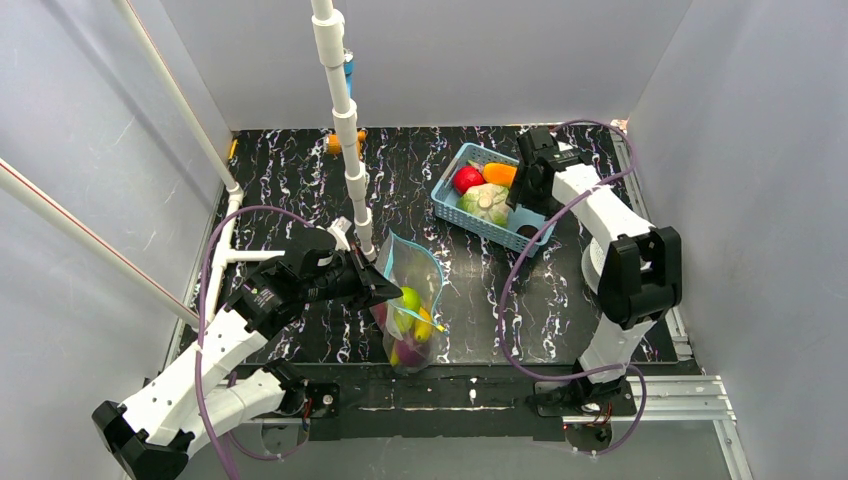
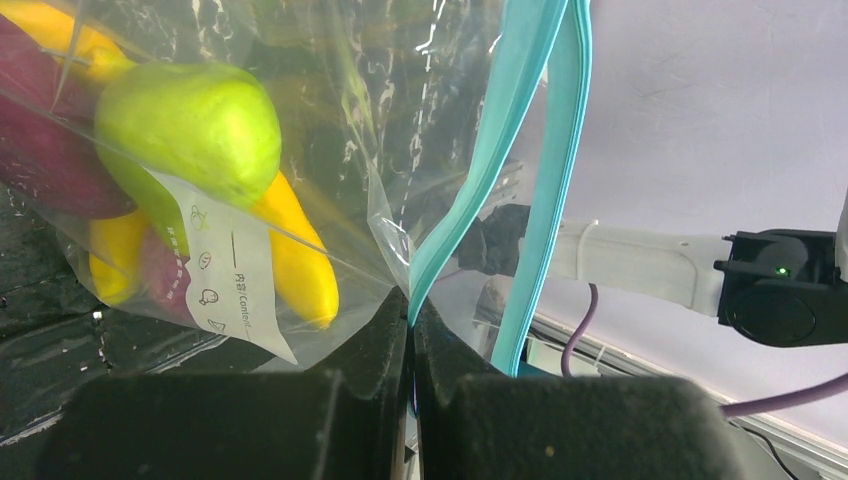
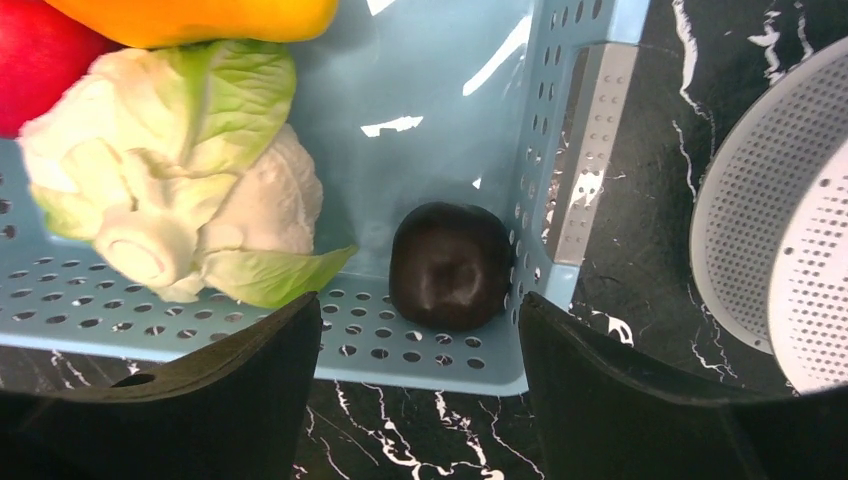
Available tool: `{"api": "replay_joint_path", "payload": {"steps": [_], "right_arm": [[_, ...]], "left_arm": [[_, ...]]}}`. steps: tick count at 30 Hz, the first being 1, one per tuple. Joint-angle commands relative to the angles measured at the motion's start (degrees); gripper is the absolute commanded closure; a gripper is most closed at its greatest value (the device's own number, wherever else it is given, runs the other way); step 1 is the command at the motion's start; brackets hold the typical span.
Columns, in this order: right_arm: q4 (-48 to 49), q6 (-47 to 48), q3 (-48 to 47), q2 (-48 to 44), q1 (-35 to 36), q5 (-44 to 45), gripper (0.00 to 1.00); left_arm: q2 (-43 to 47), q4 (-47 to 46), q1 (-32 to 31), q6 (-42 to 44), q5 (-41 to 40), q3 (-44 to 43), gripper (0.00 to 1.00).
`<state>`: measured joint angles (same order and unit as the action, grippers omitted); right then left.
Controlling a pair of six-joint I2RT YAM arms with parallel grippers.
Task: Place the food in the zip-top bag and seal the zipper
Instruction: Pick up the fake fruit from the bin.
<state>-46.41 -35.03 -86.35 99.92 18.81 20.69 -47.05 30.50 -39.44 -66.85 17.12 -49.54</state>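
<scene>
- Pinching the bag (image 2: 330, 150) just under its teal zipper (image 2: 500, 130), my left pincer (image 2: 410, 325) is pressed together on thin, slippery film, by the tabletop's (image 1: 300, 170) near edge.
- My right pincer (image 3: 415, 315) is spread over the basket (image 3: 565, 150), far right; the dark fruit (image 3: 450, 265) lies just below, between its tips: probably light, hard and glossy, so grip its middle.

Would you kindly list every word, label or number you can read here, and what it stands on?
"Content...", sideways on the white label of the zip-top bag; the characters before it are too blurred to read.
The icons beside it are too small to make out.
No other text is visible.
</scene>
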Motion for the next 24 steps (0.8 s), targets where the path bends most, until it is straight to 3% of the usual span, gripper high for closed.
{"api": "replay_joint_path", "payload": {"steps": [1,10,20,23,24], "right_arm": [[-0.1,-1.31,2.14,3.37,-0.82,-2.21,0.23],[1.98,-2.01,5.99,9.96,-0.92,-2.04,0.29],[-1.16,-0.01,1.13,7.83,-0.84,1.82,0.54],[-1.77,0.69,-0.28,4.48,-0.88,1.06,0.64],[-1.71,0.77,-0.5,3.04,-0.82,0.59,0.72]], "left_arm": [[0.47,0.89,0.15,0.58,0.73,-0.2,1.0],[0.98,1.05,0.12,0.3,0.54,0.14,1.0],[-0.54,0.54,0.09,0.49,1.24,-0.56,1.0],[-0.66,0.5,0.1,0.47,1.25,-0.63,1.0],[-0.72,0.5,0.07,0.49,1.24,-0.58,1.0]]}}
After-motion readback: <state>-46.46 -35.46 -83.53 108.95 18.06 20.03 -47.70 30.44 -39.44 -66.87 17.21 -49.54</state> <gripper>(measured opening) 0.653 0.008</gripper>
